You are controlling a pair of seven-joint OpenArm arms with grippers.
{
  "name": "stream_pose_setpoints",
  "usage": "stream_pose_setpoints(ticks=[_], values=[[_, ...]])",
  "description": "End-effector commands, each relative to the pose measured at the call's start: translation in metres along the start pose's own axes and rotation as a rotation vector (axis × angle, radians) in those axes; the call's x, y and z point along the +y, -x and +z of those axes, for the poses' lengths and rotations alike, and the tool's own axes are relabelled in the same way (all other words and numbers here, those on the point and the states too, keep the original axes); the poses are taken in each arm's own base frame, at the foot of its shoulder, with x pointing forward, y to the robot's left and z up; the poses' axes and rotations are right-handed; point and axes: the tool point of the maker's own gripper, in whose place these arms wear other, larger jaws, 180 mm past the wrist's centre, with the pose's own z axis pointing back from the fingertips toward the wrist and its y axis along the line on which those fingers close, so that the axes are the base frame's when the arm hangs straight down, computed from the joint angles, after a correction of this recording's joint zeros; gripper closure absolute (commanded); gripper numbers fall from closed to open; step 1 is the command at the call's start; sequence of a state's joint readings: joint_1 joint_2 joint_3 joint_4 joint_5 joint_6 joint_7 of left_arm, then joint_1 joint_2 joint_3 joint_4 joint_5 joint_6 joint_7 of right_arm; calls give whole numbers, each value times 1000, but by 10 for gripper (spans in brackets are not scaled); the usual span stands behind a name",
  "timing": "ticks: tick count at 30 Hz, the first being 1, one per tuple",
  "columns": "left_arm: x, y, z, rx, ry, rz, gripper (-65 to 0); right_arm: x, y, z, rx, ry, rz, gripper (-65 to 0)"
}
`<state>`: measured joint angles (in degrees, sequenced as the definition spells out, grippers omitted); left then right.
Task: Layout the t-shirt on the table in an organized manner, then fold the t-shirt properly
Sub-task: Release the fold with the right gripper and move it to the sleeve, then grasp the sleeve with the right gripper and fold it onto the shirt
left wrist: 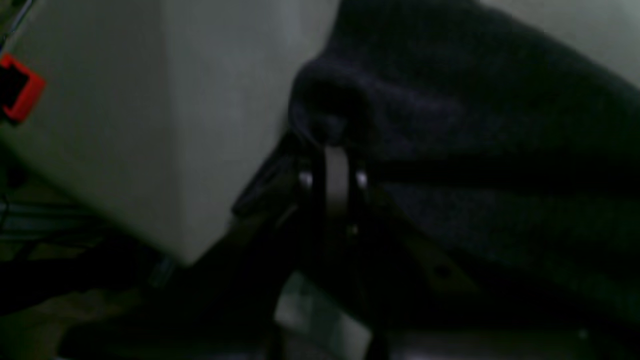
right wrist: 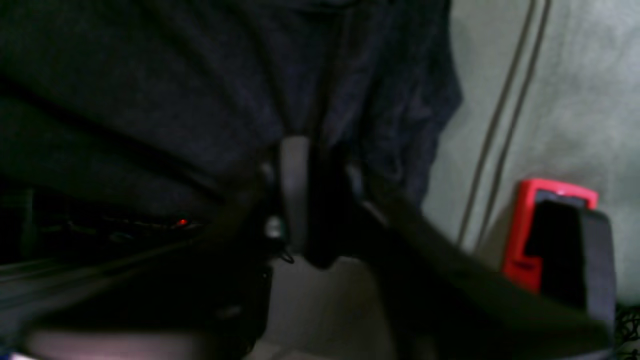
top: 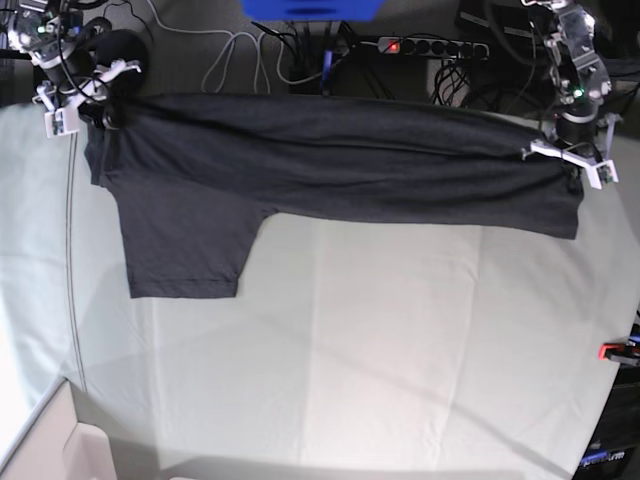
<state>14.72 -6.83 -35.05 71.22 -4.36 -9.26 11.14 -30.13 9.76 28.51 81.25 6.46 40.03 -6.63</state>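
Observation:
The black t-shirt [top: 330,170] is stretched in a long band along the far edge of the table [top: 350,350], with one sleeve lying flat toward the front left. My left gripper [top: 572,165] holds the shirt's end at the far right. In the left wrist view this gripper [left wrist: 334,145] is shut on a bunched fold of the t-shirt [left wrist: 475,125]. My right gripper [top: 95,112] is at the shirt's far left corner. In the blurred right wrist view the jaws of the right gripper [right wrist: 315,145] stand slightly parted, with the t-shirt [right wrist: 150,75] hanging between and above them.
Red clamps [right wrist: 530,230] [left wrist: 20,92] [top: 612,351] sit on the table's edges. Behind the far edge lie a power strip [top: 425,46], cables and a blue box [top: 310,8]. A seam [top: 70,260] runs down the cloth at the left.

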Motion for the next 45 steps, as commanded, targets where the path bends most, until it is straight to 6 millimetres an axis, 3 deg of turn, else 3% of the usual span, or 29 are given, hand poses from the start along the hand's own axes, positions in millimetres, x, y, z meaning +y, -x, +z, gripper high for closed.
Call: stream_pose_setpoints(ticks=[1,4,7,12,17,20,23,26,30,41,45], values=[[2,-13,-1,-40,13,-11,-24,-7,-8,7,-32,15,8,-202],[-13,-11,1,-38,86,-15,-116,-14,-23,12,-69,39,26,-269],[-16,-12,1,-39,101,-15,-198,-26,-42,23,-131,104,20,-295],[-16,-13,1,-41,100,-13,-266,-32,-98,19,-278,147,41,-298],[-15,-12,1,-39,96,-17,-300,-16,-155,-32,-297,77,49,-320],[-14,-11,2,-37,96,-14,-334,-24,-189,-67,-266,71,35,-340],[-13,-11,2,-38,93,-13,-337,-32,-209,-106,-216,74,24,-340],[-14,-11,1,-38,93,-17,-337,-30,-211,-143,-151,38,-9,-339],[-13,-12,2,-40,93,-17,-337,-31,-200,-169,-133,-11,-65,-338],[-14,-11,1,-39,94,-11,-337,-28,-145,-178,-93,-50,-158,-334],[-14,-11,1,-38,94,-11,-337,-22,-142,-180,-83,-63,-148,-291]])
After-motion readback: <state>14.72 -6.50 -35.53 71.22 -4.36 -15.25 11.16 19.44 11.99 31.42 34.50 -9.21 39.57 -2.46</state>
